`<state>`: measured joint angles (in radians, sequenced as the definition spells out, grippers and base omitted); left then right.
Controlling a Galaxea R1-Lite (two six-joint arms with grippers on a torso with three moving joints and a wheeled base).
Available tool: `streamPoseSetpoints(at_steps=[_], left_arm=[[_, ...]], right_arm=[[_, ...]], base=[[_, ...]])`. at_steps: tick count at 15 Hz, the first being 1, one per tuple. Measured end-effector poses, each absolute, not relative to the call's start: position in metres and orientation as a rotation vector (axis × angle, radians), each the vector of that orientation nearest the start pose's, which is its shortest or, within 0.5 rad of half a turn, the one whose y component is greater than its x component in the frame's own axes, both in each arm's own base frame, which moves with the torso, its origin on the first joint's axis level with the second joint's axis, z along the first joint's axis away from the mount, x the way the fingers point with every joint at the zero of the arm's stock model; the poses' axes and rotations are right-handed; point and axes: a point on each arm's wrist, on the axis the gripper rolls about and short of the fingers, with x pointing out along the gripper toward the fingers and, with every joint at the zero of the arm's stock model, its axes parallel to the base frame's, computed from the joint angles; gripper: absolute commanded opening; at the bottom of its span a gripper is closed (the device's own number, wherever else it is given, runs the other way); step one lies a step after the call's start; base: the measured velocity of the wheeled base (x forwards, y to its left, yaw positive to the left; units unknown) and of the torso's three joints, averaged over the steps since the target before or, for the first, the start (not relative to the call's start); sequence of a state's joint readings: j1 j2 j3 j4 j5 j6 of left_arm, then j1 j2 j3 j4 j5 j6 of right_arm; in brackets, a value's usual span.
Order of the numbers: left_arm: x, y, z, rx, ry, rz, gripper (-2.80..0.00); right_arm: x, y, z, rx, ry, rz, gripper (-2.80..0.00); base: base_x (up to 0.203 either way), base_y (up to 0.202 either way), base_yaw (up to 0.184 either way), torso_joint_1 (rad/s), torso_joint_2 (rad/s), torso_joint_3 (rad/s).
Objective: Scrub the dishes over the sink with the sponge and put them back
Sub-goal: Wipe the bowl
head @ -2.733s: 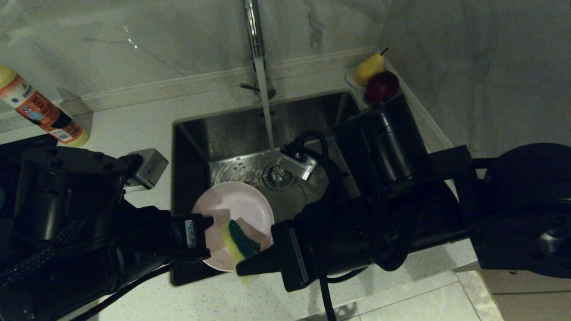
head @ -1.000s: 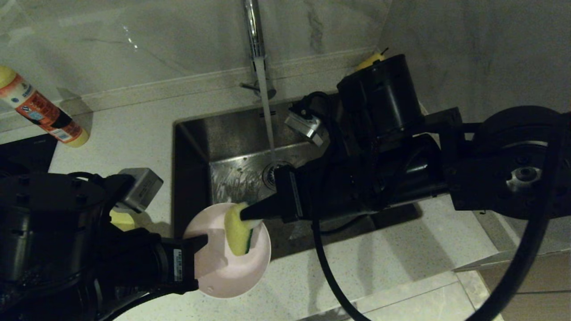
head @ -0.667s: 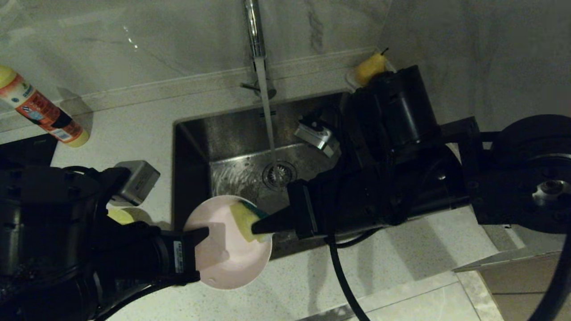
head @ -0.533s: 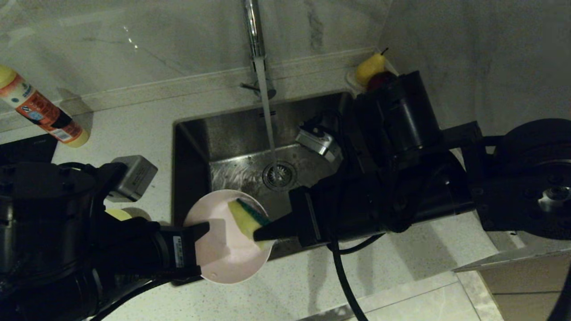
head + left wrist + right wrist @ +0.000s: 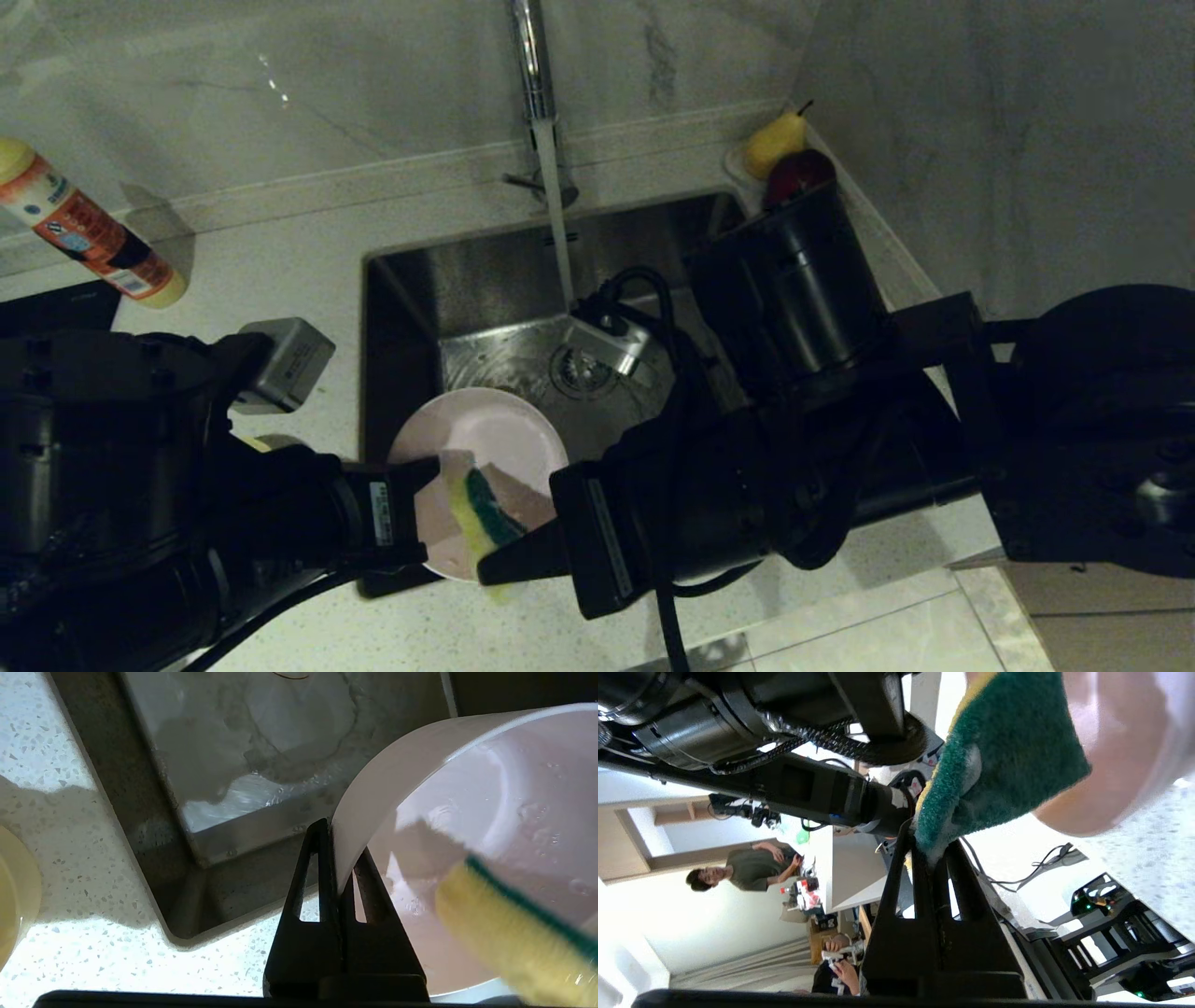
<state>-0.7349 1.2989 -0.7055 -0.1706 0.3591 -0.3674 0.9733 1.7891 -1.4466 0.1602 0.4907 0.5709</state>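
A pale pink bowl (image 5: 495,434) hangs tilted over the near left corner of the sink (image 5: 485,271). My left gripper (image 5: 428,469) is shut on its left rim; in the left wrist view the fingers (image 5: 334,858) pinch the bowl's wall (image 5: 397,779). My right gripper (image 5: 493,563) comes in from the right and is shut on the sponge (image 5: 478,518), which lies against the inside of the bowl near its front rim, green layer to the right. The right wrist view shows the jaws (image 5: 931,854) clamped on the sponge's green corner (image 5: 999,756) beside the pink bowl (image 5: 1111,742).
Water runs from the faucet (image 5: 532,65) down to the drain (image 5: 577,366). A detergent bottle (image 5: 89,233) stands at the back left of the counter. A pear and an apple (image 5: 789,163) sit at the sink's back right corner. A yellow bowl (image 5: 11,896) stands on the counter left of the sink.
My right gripper has drawn the sponge from the bowl's far right rim across to its near part, and the right arm has swung closer. The left gripper keeps the bowl almost in place.
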Motion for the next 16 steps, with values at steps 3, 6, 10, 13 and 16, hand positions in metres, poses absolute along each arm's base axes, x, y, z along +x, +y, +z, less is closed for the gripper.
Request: streamPoseSetpoints(at_steps=[3,6,10,13,16], left_arm=[[0.154,-0.129,0.213,-0.142,0.418,-0.298,-2.80],[0.155,-0.129,0.213,-0.145,0.418,-0.297,-2.80],[0.157,-0.130,0.218,-0.155,0.405,-0.296,-2.80],[0.157,-0.129,0.217,-0.152,0.401,-0.281,-2.80],[0.155,-0.127,0.217,-0.149,0.399,-0.275,-2.80]], right_arm=[[0.181,0.295,0.253,0.315,0.935,1.239,-2.80],[0.179,0.303,0.247,0.302,0.956,1.248,-2.80],[0.177,0.304,0.238,0.290,0.985,1.237,-2.80],[0.182,0.294,0.246,0.308,0.961,1.222,-2.80],[0.193,0.283,0.251,0.334,0.932,1.186,-2.80]], base=[[0.000,0.000,0.000,0.000,0.00,0.000],[0.000,0.000,0.000,0.000,0.00,0.000],[0.000,0.000,0.000,0.000,0.00,0.000],[0.000,0.000,0.000,0.000,0.00,0.000],[0.000,0.000,0.000,0.000,0.00,0.000]])
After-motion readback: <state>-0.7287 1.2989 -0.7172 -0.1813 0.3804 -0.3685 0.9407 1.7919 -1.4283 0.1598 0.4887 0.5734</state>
